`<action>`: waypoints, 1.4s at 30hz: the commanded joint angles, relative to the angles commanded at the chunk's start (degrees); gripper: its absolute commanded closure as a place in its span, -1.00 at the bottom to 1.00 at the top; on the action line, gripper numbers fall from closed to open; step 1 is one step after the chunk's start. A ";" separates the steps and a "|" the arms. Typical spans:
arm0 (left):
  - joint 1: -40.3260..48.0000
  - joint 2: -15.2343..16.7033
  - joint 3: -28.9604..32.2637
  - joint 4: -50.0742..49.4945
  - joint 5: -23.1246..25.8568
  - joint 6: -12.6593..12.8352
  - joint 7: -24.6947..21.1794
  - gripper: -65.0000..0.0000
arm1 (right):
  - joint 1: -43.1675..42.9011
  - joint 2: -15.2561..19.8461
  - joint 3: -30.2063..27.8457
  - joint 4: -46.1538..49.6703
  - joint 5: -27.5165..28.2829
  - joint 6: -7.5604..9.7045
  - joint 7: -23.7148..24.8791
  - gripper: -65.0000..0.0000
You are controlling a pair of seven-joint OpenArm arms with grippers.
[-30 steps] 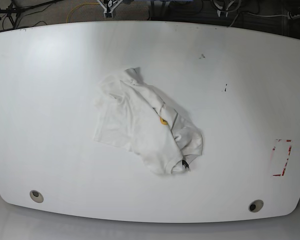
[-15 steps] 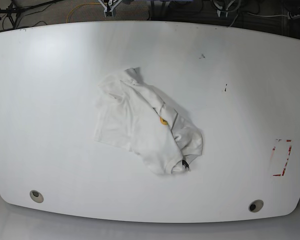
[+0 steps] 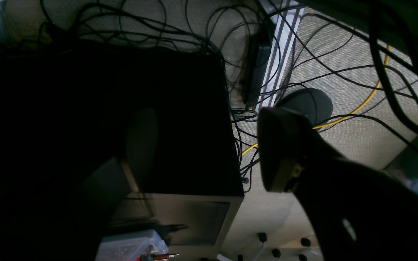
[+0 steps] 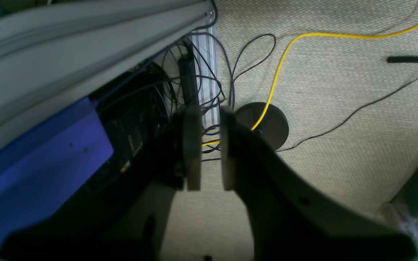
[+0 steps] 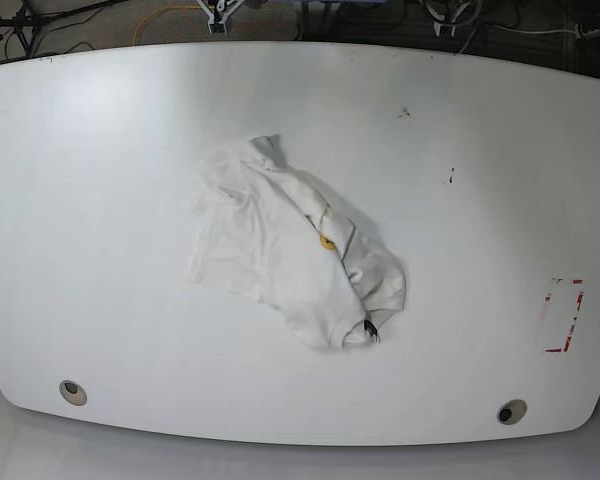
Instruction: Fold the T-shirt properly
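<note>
The white table [image 5: 100,200] fills the base view, and no arm is over it. Going from the left edge toward the right, the first thing met is the T-shirt [image 5: 280,250]. It lies near the middle of the table, a bit left of center, all crumpled in a heap. A small yellow-orange emblem [image 5: 326,241] peeks out from a fold, and a little black neck tag [image 5: 371,329] sticks out at the end nearest the front edge. Further right there are small dark marks, and close to the right edge sits a red-and-white patch [image 5: 563,315].

The shirt is not folded at all yet — it likely needs to be spread flat first, so the job looks like it is at the very start.

Both arms are off the table, which is why their cameras see only floor and cables. The right gripper [image 4: 207,152] hangs over a yellow cable [image 4: 285,58], its two fingers close with a thin gap, holding nothing. The left gripper [image 3: 209,152] is spread wide — one finger [image 3: 281,148] is clear, the other is lost in the dark.
</note>
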 joint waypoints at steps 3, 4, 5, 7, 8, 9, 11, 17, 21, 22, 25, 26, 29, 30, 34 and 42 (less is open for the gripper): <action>0.14 0.00 -0.01 0.15 0.01 0.04 0.07 -0.24 | 0.01 0.01 -0.05 0.04 0.01 -0.01 -0.15 0.74; 0.16 -0.04 -0.03 0.23 0.01 0.03 0.07 -0.24 | -0.03 0.01 -0.06 0.06 -0.02 -0.01 -0.13 0.74; 0.18 -0.07 -0.05 0.31 0.02 0.02 0.06 -0.24 | -0.06 0.01 -0.07 0.08 -0.04 -0.02 -0.11 0.74; 0.22 -0.06 -0.05 0.34 -0.08 0.06 -0.01 -0.24 | -0.04 -0.03 -0.10 0.05 -0.07 -0.03 -0.18 0.74; 0.11 -0.07 -0.08 0.37 -0.08 0.14 -0.07 -0.24 | -0.03 0.01 -0.07 -0.20 -0.06 -0.03 -0.06 0.74; 0.00 -0.08 -0.11 0.40 -0.07 0.23 -0.12 -0.24 | -0.02 0.05 -0.04 -0.46 -0.06 -0.02 0.06 0.74; 0.00 -0.08 -0.09 0.44 -0.03 0.23 -0.20 -0.24 | -0.04 0.03 0.01 -0.53 -0.09 -0.01 0.02 0.74; 0.00 -0.05 -0.02 0.28 0.00 0.14 -0.42 -0.24 | -0.15 0.02 0.07 -0.68 -0.08 0.00 0.17 0.74; -0.27 -0.03 0.02 0.13 0.04 0.24 -0.16 -0.25 | -0.17 0.02 -0.02 -0.52 0.18 0.16 0.14 0.74; -0.25 -0.02 0.02 0.18 0.03 0.21 -0.19 -0.25 | -0.18 0.02 0.00 -0.57 0.13 0.17 0.15 0.74; -0.25 -0.02 0.01 0.18 0.01 0.22 -0.26 -0.25 | -0.16 0.04 0.07 -0.73 0.18 0.16 0.34 0.74; -0.25 -0.01 -0.02 0.24 0.01 0.23 -0.31 -0.25 | -0.14 0.04 0.05 -0.87 0.17 0.15 0.44 0.74; -0.35 -0.04 -0.01 0.41 0.01 0.29 -0.32 -0.24 | -0.13 0.07 0.10 -1.14 0.18 0.19 0.75 0.74; -0.36 -0.05 -0.03 0.34 0.04 0.30 -0.39 -0.24 | -0.09 0.06 0.11 -1.31 0.16 0.16 0.83 0.74; -0.39 -0.08 -0.07 0.29 0.01 0.31 -0.16 -0.25 | -0.25 -0.19 0.01 -0.96 0.27 0.46 0.49 0.74; -0.35 -0.15 -0.06 0.37 0.05 0.30 -0.08 -0.25 | -0.55 -0.23 0.01 -0.34 0.29 0.48 0.85 0.74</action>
